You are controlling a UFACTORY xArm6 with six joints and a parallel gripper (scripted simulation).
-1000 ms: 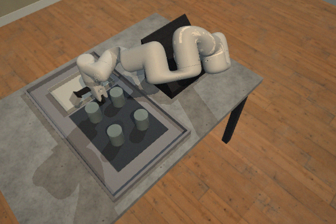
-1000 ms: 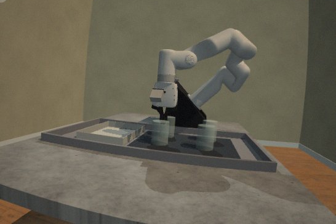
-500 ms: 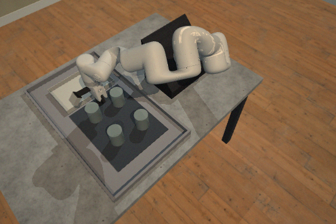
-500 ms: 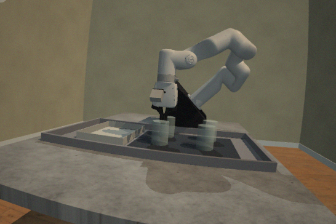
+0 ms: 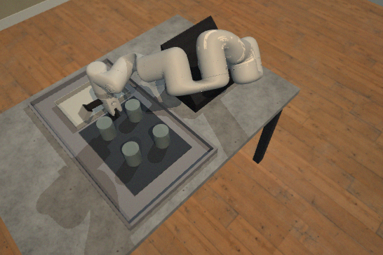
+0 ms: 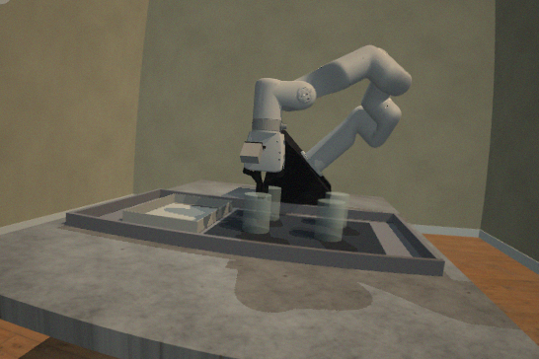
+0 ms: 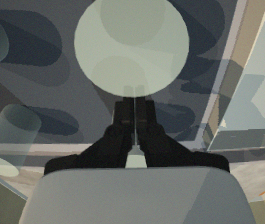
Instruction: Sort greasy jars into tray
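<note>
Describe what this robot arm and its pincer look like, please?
The arm is glossy off-white, built of thick rounded tube segments with bulging joints, on a black base. A boxy pale grey wrist block carries the gripper: two slim black fingers. No cables show.

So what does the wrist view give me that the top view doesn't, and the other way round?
Only the wrist view shows the tool with its black fingers pressed shut, holding nothing, tips right at the edge of one pale green glass jar. Only the top view shows all four jars on the dark grey drying mat, the whole white tray beside it, the white arm and the steel table top. Both show that jar and part of the mat.
</note>
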